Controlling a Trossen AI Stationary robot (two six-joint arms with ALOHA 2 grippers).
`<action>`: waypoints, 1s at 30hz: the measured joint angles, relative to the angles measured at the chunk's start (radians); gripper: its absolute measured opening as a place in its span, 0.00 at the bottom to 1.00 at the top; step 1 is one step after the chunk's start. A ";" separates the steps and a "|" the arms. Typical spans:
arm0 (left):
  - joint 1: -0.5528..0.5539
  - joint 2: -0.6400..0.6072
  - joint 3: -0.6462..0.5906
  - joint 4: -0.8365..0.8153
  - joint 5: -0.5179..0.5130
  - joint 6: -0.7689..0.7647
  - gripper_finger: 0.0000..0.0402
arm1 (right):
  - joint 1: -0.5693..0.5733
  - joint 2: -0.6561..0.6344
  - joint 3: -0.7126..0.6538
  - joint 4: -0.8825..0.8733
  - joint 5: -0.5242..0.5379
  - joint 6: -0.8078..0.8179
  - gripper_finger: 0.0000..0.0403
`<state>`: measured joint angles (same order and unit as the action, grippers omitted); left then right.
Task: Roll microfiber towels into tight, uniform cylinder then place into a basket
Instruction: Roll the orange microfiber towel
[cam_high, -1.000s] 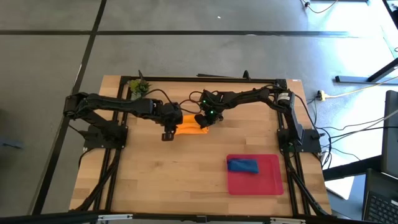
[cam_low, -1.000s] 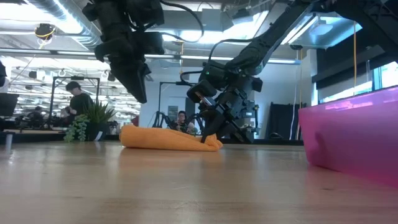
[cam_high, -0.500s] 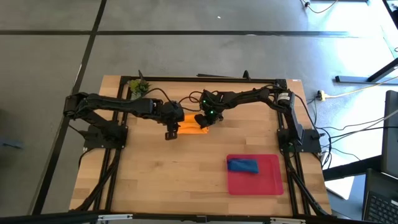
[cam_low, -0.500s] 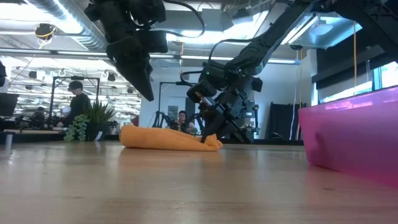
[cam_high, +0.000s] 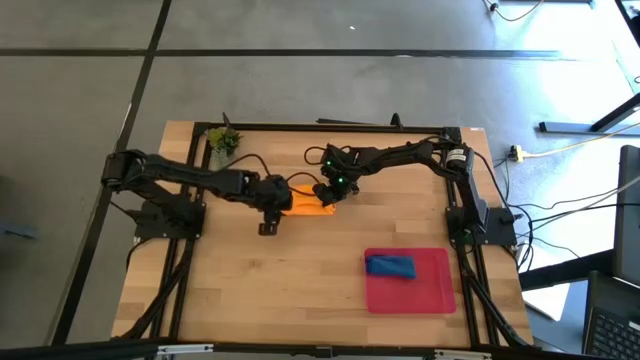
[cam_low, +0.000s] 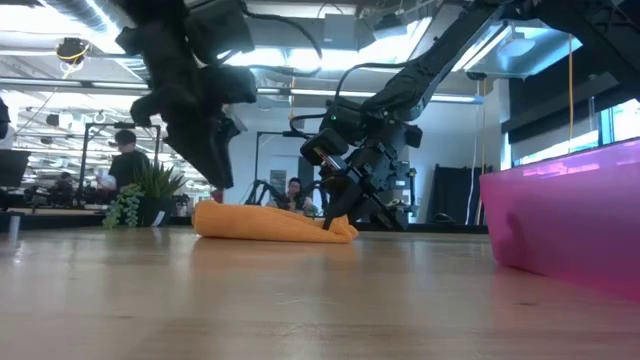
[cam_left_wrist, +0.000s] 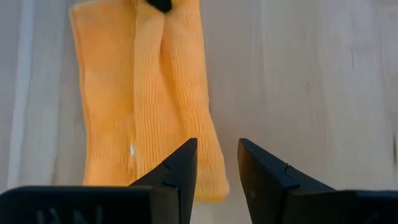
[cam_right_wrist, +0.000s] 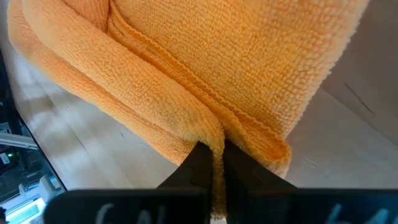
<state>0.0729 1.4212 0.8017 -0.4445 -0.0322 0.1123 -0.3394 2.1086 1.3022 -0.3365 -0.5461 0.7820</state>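
The orange towel lies loosely rolled lengthwise on the table, left of centre toward the far side; it also shows in the low view. My right gripper is shut on its right end. My left gripper hangs a little above the towel's left end, fingers pointing down with a narrow gap between them, touching nothing. The blue towel lies rolled in the red tray at the near right. My right gripper pinches a ridge of folded cloth with a hemmed edge at the towel's right end between its two fingers. The fingers slant down from the far right. The towel lies slack on the table.
A small potted plant stands at the table's far left corner. The red tray's wall rises close by at the right of the low view. Bare wood lies between the orange towel and the near edge. People show in the room behind.
My left gripper has gone down toward the orange towel's left end and a little toward the table's near edge. My right gripper and the towel have kept still.
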 joint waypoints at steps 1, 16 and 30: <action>-0.002 0.000 -0.014 0.028 0.000 0.000 0.27 | 0.000 0.000 0.000 0.000 0.000 -0.001 0.04; -0.011 0.000 -0.160 0.163 -0.119 -0.015 0.27 | 0.000 0.000 0.000 0.003 -0.002 -0.008 0.04; -0.011 0.000 -0.303 0.372 -0.062 -0.067 0.27 | -0.001 0.000 0.000 0.004 -0.003 -0.008 0.04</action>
<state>0.0620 1.4212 0.4991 -0.0727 -0.0944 0.0452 -0.3401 2.1086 1.3022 -0.3327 -0.5488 0.7738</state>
